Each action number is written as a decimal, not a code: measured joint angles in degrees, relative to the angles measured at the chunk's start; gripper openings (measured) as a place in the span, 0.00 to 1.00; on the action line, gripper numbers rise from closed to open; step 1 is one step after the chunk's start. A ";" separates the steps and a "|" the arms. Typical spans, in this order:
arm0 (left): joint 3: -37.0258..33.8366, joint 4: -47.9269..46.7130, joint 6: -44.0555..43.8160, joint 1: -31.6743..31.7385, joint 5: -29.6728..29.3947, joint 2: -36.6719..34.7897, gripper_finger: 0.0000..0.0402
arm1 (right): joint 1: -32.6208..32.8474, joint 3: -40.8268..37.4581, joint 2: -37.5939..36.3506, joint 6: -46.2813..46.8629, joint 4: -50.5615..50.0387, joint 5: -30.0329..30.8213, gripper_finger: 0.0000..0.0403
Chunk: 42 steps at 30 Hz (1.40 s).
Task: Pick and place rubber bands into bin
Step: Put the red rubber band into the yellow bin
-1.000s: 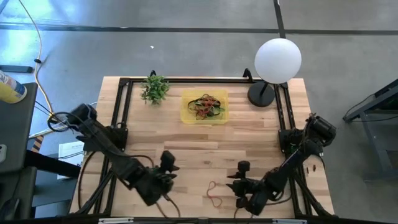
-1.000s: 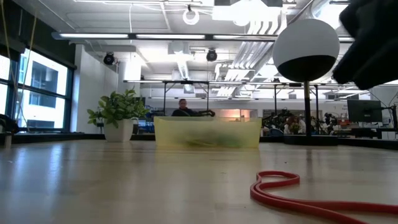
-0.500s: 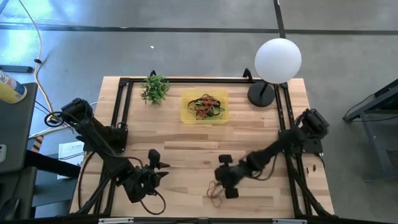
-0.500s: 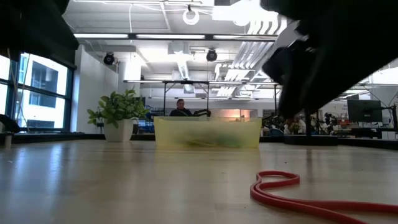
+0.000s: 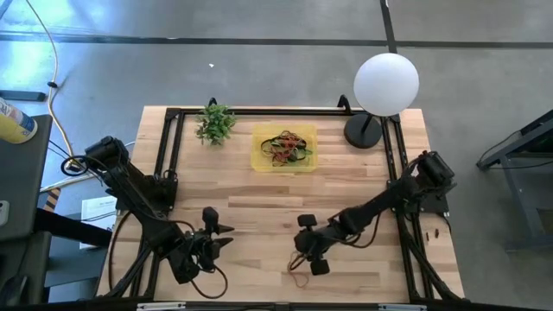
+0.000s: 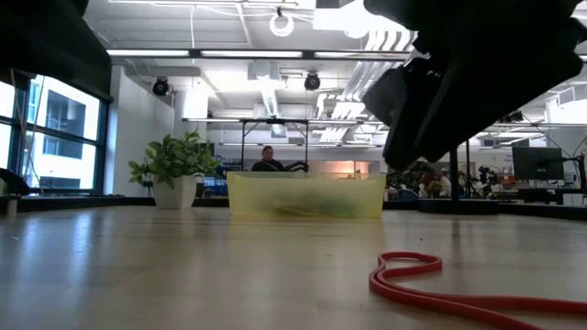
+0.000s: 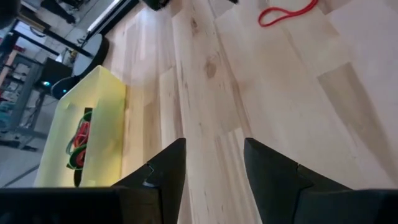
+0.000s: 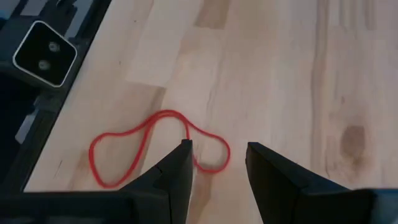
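Wooden surface (image 5: 259,216): right end effector (image 8: 217,163) has swung in over the red rubber band (image 8: 149,146) — fingers apart, empty, poised to grasp.

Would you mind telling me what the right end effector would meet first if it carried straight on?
Probably the red rubber band on the table; the right end effector stands open just short of it.

- Right arm: reaches from the table's right edge inward toward the near-centre, forearm low over the surface.
- Right gripper (image 8: 216,163): points downward, its two fingers parted with a clear gap, nothing between them.
- Left gripper (image 7: 214,163): waits at the near-left of the table, fingers parted and empty.
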 joint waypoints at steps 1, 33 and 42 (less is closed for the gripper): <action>0.00 0.00 -0.02 0.02 -0.39 0.00 0.37 | 0.11 0.14 0.65 -0.14 0.58 0.03 0.35; 0.00 -0.82 -2.32 0.00 -1.63 0.00 0.37 | -1.62 12.60 12.49 -2.58 -14.57 -1.92 0.35; 0.00 -1.66 -3.26 0.00 -1.70 0.02 0.37 | -0.17 12.82 15.59 -1.31 -14.47 0.25 0.34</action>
